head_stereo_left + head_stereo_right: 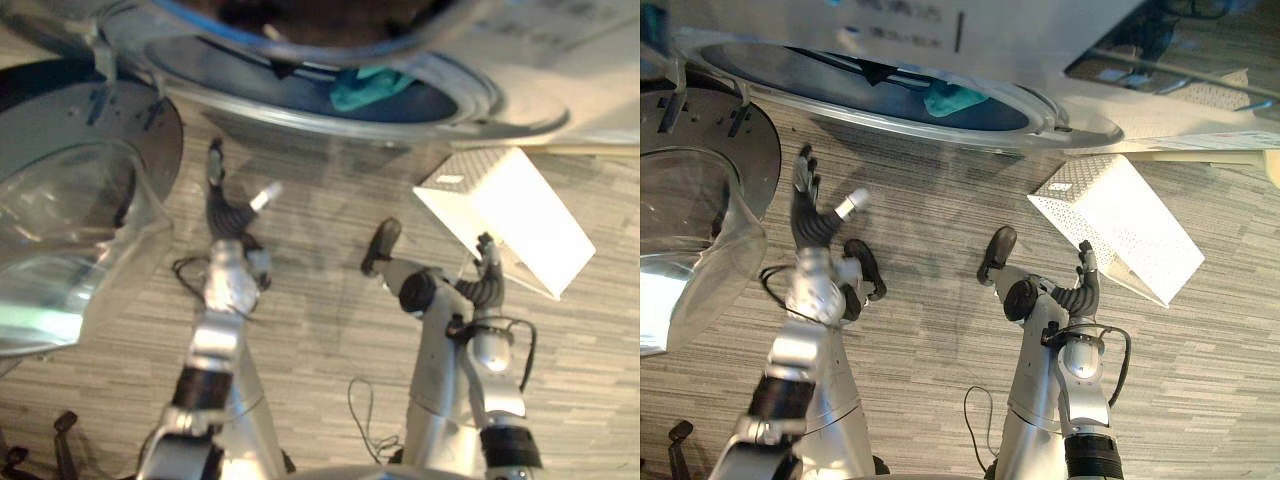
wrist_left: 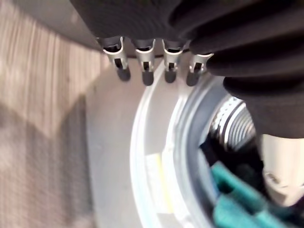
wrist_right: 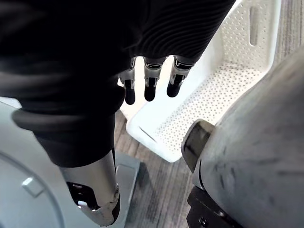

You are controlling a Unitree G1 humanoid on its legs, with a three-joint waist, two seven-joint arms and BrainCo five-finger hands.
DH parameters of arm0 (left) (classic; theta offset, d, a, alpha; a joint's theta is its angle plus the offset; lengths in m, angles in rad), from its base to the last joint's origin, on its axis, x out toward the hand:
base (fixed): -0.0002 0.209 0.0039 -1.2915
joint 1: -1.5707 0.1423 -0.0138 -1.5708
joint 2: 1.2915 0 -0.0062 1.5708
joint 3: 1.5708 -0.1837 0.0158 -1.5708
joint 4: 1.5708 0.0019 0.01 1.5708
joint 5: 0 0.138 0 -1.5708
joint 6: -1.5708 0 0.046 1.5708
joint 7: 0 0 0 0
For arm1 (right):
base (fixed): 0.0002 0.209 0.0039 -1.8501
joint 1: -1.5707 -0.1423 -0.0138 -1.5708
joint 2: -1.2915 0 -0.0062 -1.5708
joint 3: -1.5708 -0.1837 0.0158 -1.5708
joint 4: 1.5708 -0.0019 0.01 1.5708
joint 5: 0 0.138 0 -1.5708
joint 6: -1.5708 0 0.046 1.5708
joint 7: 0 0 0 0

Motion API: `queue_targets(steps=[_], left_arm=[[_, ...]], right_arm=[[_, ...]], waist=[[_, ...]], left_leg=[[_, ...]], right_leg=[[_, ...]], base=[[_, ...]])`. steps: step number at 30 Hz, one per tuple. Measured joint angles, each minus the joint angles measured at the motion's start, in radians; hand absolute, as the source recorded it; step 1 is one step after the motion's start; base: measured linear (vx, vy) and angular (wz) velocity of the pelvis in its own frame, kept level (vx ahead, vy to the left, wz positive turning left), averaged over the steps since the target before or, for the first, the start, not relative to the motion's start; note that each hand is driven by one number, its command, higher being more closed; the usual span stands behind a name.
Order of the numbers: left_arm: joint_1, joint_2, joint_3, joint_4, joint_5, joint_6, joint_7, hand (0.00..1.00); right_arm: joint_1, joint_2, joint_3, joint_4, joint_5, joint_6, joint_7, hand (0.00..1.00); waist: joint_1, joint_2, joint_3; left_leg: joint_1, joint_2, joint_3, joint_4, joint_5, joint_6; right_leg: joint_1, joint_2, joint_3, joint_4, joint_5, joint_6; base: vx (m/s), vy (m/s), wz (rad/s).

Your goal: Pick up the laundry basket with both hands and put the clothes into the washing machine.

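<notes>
I see the washing machine (image 1: pixel 1060 40) across the far side, with clothes (image 1: pixel 952 100) inside its drum. Its door (image 1: pixel 690 220) swings out at left. The laundry basket (image 1: pixel 1120 225) lies tipped on the floor (image 1: pixel 1200 380) at right, near the machine. My left hand (image 1: pixel 815 215) sits between door and basket, and my right hand (image 1: pixel 1080 285) is at the basket's near edge.

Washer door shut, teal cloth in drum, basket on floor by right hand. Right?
No: the door is open, swung to the robot's left; see left eye view. The teal cloth is in the drum, basket on the floor by the right hand.
</notes>
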Motion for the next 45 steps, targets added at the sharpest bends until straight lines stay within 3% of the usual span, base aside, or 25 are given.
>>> queue_targets(steps=[2,4,6,9,14,18,19,22,24,25,27,28,29,31,32,33,34,38,40,41,42,43,44,45], left_arm=[[0.064,-0.039,-0.009,-0.039,0.098,0.029,-0.012,0.00],[0.122,-0.115,-0.009,-0.047,0.097,0.027,-0.060,0.00],[0.154,-0.139,-0.011,-0.047,0.075,0.017,-0.100,0.00],[0.184,-0.142,-0.018,-0.024,0.044,0.003,-0.149,0.00],[0.196,-0.133,-0.014,0.109,-0.025,-0.003,-0.197,0.00],[0.256,-0.134,-0.004,0.190,-0.111,0.005,-0.232,0.00],[0.265,-0.133,0.001,0.216,-0.119,0.008,-0.241,0.00],[0.273,-0.142,0.001,0.225,-0.170,0.018,-0.250,0.00],[0.274,-0.158,0.009,0.222,-0.198,0.014,-0.252,0.00],[0.282,-0.168,0.014,0.222,-0.220,0.011,-0.261,0.00],[0.308,-0.181,0.026,0.223,-0.234,-0.001,-0.289,0.00],[0.339,-0.186,0.028,0.223,-0.235,-0.006,-0.295,0.00],[0.350,-0.185,0.029,0.225,-0.235,-0.009,-0.296,0.00],[0.384,-0.173,0.025,0.268,-0.234,-0.011,-0.295,0.00],[0.393,-0.165,0.024,0.288,-0.228,-0.011,-0.295,0.00],[0.397,-0.154,0.021,0.326,-0.226,-0.012,-0.296,0.00],[0.387,-0.144,0.021,0.371,-0.225,-0.012,-0.296,0.00],[0.360,-0.112,0.020,0.475,-0.191,-0.002,-0.315,0.00],[0.378,-0.091,0.022,0.478,-0.187,-0.002,-0.316,0.00],[0.378,-0.076,0.026,0.477,-0.187,-0.002,-0.316,0.00],[0.380,-0.073,0.033,0.477,-0.187,-0.002,-0.316,0.00],[0.383,-0.073,0.043,0.486,-0.187,-0.002,-0.316,0.00],[0.377,-0.086,0.054,0.499,-0.188,-0.001,-0.316,0.00],[0.379,-0.091,0.062,0.520,-0.190,0.002,-0.316,0.00]], right_arm=[[0.000,0.000,-0.007,0.001,-0.021,0.002,-0.019,0.00],[0.000,-0.009,-0.019,0.008,-0.022,0.020,-0.022,0.00],[0.000,-0.026,-0.011,0.029,-0.021,0.039,-0.016,0.00],[-0.002,-0.048,0.009,0.089,-0.019,0.063,-0.010,0.00],[0.002,-0.047,0.022,0.235,0.004,0.090,0.008,0.00],[0.066,-0.033,0.078,0.295,0.047,0.116,0.014,0.00],[0.074,-0.035,0.085,0.298,0.053,0.116,0.019,0.00],[0.124,-0.039,0.098,0.341,0.061,0.122,0.038,0.00],[0.133,-0.040,0.096,0.367,0.062,0.127,0.052,0.00],[0.140,-0.040,0.094,0.371,0.065,0.127,0.056,0.00],[0.161,-0.038,0.082,0.371,0.073,0.128,0.069,0.00],[0.184,-0.035,0.076,0.370,0.073,0.128,0.078,0.00],[0.191,-0.033,0.073,0.371,0.074,0.128,0.082,0.00],[0.191,-0.007,0.042,0.439,0.081,0.120,0.100,0.00],[0.191,0.003,0.040,0.462,0.081,0.119,0.105,0.00],[0.185,0.010,0.033,0.505,0.079,0.119,0.121,0.00],[0.168,0.009,0.031,0.551,0.078,0.121,0.126,0.00],[0.140,0.008,0.011,0.622,0.051,0.142,0.143,0.00],[0.143,0.003,0.013,0.635,0.048,0.148,0.148,0.00],[0.144,0.001,0.016,0.637,0.047,0.150,0.158,0.00],[0.144,0.001,0.016,0.638,0.045,0.151,0.158,0.00],[0.132,0.002,0.016,0.644,0.041,0.155,0.159,0.00],[0.123,-0.001,0.016,0.649,0.036,0.158,0.159,0.00],[0.120,-0.010,0.014,0.650,0.028,0.157,0.159,0.00]], waist=[[0.007,0.005,0.000],[0.022,0.026,-0.001],[0.026,0.040,-0.001],[0.024,0.062,0.001],[0.020,0.070,0.003],[0.020,0.083,0.011],[0.018,0.083,0.012],[0.019,0.081,0.010],[0.018,0.088,0.004],[0.012,0.098,-0.004],[-0.008,0.106,-0.014],[-0.010,0.106,-0.041],[-0.010,0.105,-0.053],[-0.010,0.085,-0.114],[-0.011,0.082,-0.138],[-0.014,0.091,-0.158],[-0.013,0.105,-0.165],[-0.013,0.100,-0.167],[-0.013,0.100,-0.171],[-0.024,0.088,-0.171],[-0.029,0.085,-0.173],[-0.029,0.085,-0.177],[-0.033,0.094,-0.172],[-0.052,0.089,-0.173]], left_leg=[[0.007,0.000,-0.003,0.001,0.003,-0.005],[0.038,-0.001,-0.006,0.008,0.005,-0.008],[0.076,0.001,-0.006,0.005,0.005,-0.008],[0.158,0.001,-0.013,-0.004,0.000,-0.015],[0.374,-0.003,0.007,-0.098,0.008,-0.039],[0.622,-0.018,0.039,-0.288,0.078,-0.051],[0.708,-0.040,0.047,-0.377,0.110,-0.041],[0.907,-0.044,0.142,-0.561,0.192,0.057],[0.956,-0.006,0.173,-0.441,0.170,0.089],[0.997,0.012,0.170,-0.312,0.153,0.108],[1.089,0.027,0.158,-0.206,0.136,0.119],[1.165,0.028,0.142,-0.212,0.140,0.113],[1.190,0.017,0.136,-0.241,0.127,0.087],[1.254,-0.079,0.083,-0.415,0.098,-0.020],[1.275,-0.099,0.077,-0.480,0.088,-0.038],[1.332,-0.123,0.083,-0.607,0.061,-0.081],[1.372,-0.146,0.094,-0.703,0.039,-0.094],[1.417,-0.212,0.114,-0.766,0.018,-0.058],[1.433,-0.227,0.134,-0.754,0.005,-0.033],[1.429,-0.241,0.146,-0.720,-0.004,-0.017],[1.430,-0.245,0.149,-0.721,-0.011,0.000],[1.430,-0.231,0.170,-0.725,-0.009,0.012],[1.429,-0.220,0.179,-0.726,-0.004,0.017],[1.441,-0.216,0.166,-0.734,0.011,0.014]], right_leg=[[0.003,0.000,0.000,0.012,-0.007,-0.007],[0.028,-0.002,0.004,0.034,-0.015,-0.013],[0.062,-0.001,0.004,0.039,-0.022,-0.016],[0.146,0.000,-0.002,0.040,-0.041,-0.007],[0.352,0.002,-0.021,-0.017,-0.051,0.003],[0.595,0.018,-0.068,-0.150,-0.047,0.004],[0.677,0.015,-0.091,-0.206,-0.040,0.007],[0.868,-0.025,-0.171,-0.302,-0.024,-0.051],[0.943,-0.038,-0.205,-0.332,-0.019,-0.075],[0.988,-0.038,-0.222,-0.351,-0.017,-0.074],[1.063,-0.042,-0.244,-0.382,-0.006,-0.056],[1.093,-0.044,-0.253,-0.406,0.009,-0.035],[1.104,-0.048,-0.258,-0.418,0.019,-0.025],[1.138,-0.050,-0.260,-0.546,0.104,0.015],[1.141,-0.049,-0.261,-0.586,0.130,0.020],[1.163,-0.039,-0.273,-0.666,0.188,0.025],[1.178,-0.027,-0.275,-0.729,0.241,0.033],[1.247,-0.016,-0.253,-0.925,0.400,0.057],[1.270,-0.017,-0.224,-0.954,0.429,0.061],[1.265,-0.033,-0.209,-0.943,0.438,0.061],[1.265,-0.033,-0.201,-0.952,0.440,0.068],[1.259,-0.032,-0.192,-0.945,0.399,0.080],[1.223,-0.037,-0.167,-0.832,0.356,0.066],[1.186,-0.052,-0.108,-0.562,0.249,0.062]], base=[[0.04,-0.047,0.13],[0.05,-0.036,0.10],[0.04,-0.030,0.07],[0.01,-0.030,0.08],[-0.01,-0.052,0.15],[0.00,-0.059,0.24],[0.08,-0.109,0.62],[0.11,-0.123,0.73],[0.11,-0.099,0.48],[0.07,-0.040,0.25],[0.04,0.077,0.32],[0.02,0.190,0.35],[-0.03,0.246,0.26],[-0.07,0.228,0.16],[-0.07,0.245,0.13],[-0.11,0.326,0.08],[-0.10,0.289,0.03],[-0.14,0.246,-0.12],[-0.18,0.151,-0.31],[-0.22,0.133,-0.25],[-0.18,0.051,-0.24],[-0.20,0.010,-0.23],[-0.19,-0.016,-0.08],[-0.14,-0.036,0.08]])
